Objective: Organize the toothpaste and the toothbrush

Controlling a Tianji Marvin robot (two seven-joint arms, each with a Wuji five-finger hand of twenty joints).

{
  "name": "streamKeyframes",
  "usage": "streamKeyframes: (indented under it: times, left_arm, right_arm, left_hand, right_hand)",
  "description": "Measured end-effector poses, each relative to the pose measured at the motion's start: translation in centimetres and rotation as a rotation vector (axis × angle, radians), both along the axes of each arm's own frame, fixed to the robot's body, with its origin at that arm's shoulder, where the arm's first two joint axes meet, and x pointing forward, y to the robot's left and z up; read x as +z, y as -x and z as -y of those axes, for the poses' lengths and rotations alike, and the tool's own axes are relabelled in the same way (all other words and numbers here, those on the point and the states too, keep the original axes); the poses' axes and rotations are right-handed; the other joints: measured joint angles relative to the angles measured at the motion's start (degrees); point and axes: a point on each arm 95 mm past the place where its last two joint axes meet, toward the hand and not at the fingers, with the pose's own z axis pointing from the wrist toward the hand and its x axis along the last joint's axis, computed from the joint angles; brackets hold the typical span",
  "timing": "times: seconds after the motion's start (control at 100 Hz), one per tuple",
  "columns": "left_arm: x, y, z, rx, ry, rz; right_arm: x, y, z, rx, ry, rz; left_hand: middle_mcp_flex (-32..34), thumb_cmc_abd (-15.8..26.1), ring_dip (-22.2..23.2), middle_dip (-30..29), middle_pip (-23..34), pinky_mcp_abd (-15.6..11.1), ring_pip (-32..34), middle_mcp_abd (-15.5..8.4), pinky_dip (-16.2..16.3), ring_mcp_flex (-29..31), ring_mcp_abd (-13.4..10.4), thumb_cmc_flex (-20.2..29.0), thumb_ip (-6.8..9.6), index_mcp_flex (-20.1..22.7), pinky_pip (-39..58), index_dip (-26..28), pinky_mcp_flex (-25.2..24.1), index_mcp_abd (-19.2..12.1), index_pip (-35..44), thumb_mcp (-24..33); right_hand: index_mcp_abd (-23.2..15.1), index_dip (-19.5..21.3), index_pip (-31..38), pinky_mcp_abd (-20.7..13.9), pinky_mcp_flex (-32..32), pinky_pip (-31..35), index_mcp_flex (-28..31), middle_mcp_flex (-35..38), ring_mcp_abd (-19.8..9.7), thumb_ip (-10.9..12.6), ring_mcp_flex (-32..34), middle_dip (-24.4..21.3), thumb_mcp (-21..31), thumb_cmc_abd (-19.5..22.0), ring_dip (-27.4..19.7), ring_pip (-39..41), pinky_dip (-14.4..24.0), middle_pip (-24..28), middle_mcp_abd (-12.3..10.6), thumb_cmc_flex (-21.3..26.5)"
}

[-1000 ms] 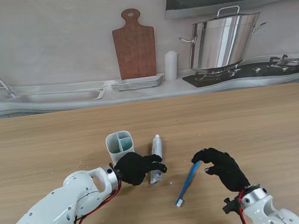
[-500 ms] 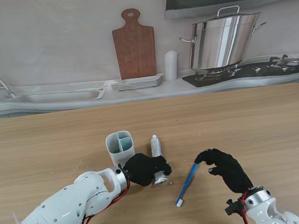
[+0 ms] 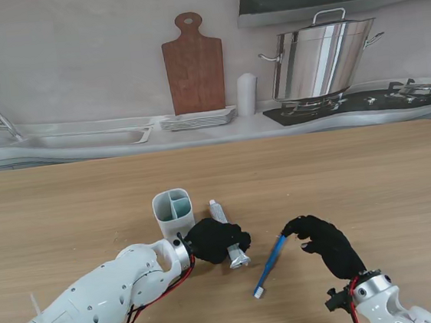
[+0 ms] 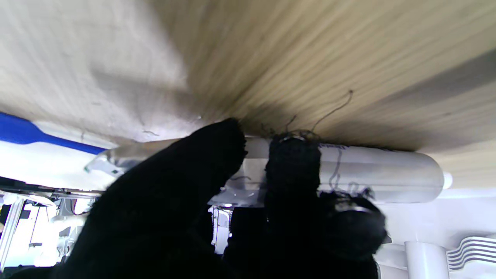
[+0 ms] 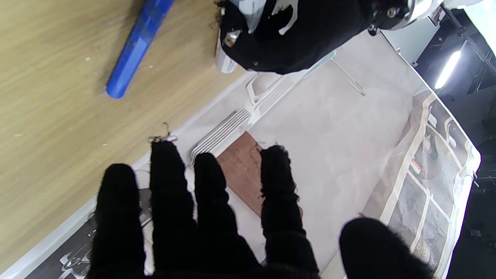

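1. The left hand (image 3: 215,241) is closed around the toothpaste tube (image 3: 229,239), fingers wrapped over its middle. The tube sits tilted just right of the divided holder (image 3: 174,212), cap end pointing away from me, crimped end toward me.
2. In the left wrist view the tube (image 4: 372,172) appears clear of the table (image 3: 372,183), though contact cannot be ruled out.
3. Handling judgement: the tube looks light, soft-walled and smooth. A mid-body hold risks squeezing it; the firmer shoulder near the cap seems the safer hold.
4. The right hand (image 3: 322,240) is spread and holds nothing, fingertips near the upper end of the toothbrush (image 3: 270,266).
5. The toothbrush lies flat on the table, blue, thin and rigid. It is likely light and low-lying; a fingertip pinch mid-handle seems best.
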Motion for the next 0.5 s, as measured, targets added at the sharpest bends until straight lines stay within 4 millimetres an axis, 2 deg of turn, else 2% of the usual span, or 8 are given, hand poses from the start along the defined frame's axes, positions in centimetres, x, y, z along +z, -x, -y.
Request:
streamKeyframes:
  times: [0.13,0.18,0.32,0.39,0.5]
  left_arm:
    - [0.3,0.1,-0.2,0.005,0.039,-0.011]
    - [0.6,0.2,-0.1,0.009,0.057,-0.005]
    - [2.3,0.7,0.2,0.013,0.126,0.026]
    - [3.1,1.0,0.4,0.009,0.159,0.038]
    - [4.2,1.4,0.6,0.000,0.203,0.059]
  right_arm:
    - [0.0,0.0,0.0,0.001,-0.001,-0.002]
    - [0.0,0.0,0.0,0.001,-0.001,-0.002]
    - [-0.1,0.0,-0.1,0.002,-0.002,-0.003]
    - [-0.1,0.0,-0.1,0.002,-0.003,-0.004]
    - [-0.1,0.1,-0.1,0.003,-0.003,-0.005]
  left_hand:
    - [0.01,-1.26,0.00,0.01,1.91,0.06,0.00,-0.10,0.00,0.03,0.05,-0.05,-0.02,0.86,0.00,3.88,-0.01,0.00,0.75,-0.07]
    - [0.34,-1.67,0.00,0.01,2.75,0.07,0.13,-0.15,-0.01,0.05,0.06,-0.11,-0.74,1.34,0.00,5.51,-0.01,0.00,0.84,-0.01]
    - [2.28,-3.89,0.00,0.48,5.01,0.17,1.79,-0.16,-0.01,1.17,0.05,-1.06,-0.83,3.32,0.13,10.30,1.31,0.04,2.21,0.39]
    - [3.00,-4.79,0.00,1.32,6.57,0.20,2.45,-0.17,0.50,1.42,-0.05,-1.22,-1.75,3.47,0.42,11.64,1.91,0.30,3.04,0.41]
    - [4.57,-6.14,0.00,1.37,7.45,0.21,2.68,-0.17,0.86,2.67,-0.38,-1.33,-2.31,4.65,0.59,12.96,3.16,0.96,3.73,0.41]
  right_hand:
    - [0.00,0.00,0.00,0.19,0.00,0.00,0.00,0.00,0.00,-0.01,0.00,0.00,0.00,0.00,0.01,0.00,0.00,0.00,0.00,0.00]
    - [0.00,0.00,0.00,0.43,0.00,0.00,0.00,0.00,0.00,-0.02,0.00,0.00,0.00,0.00,0.01,0.00,0.00,0.00,0.00,0.00]
    - [0.00,0.00,0.00,0.58,0.01,0.00,0.00,0.00,0.01,-0.73,0.01,0.00,0.00,0.00,0.02,0.00,0.01,-0.01,0.00,0.00]
    - [0.00,0.00,0.00,0.59,0.01,0.00,0.00,0.00,0.01,-0.74,0.01,0.00,0.00,0.00,0.02,0.00,0.01,-0.01,0.00,0.00]
    - [0.00,0.00,0.00,0.60,0.01,0.00,0.00,0.00,0.01,-0.74,0.00,0.00,0.00,0.00,0.02,0.00,0.01,-0.02,0.00,0.00]
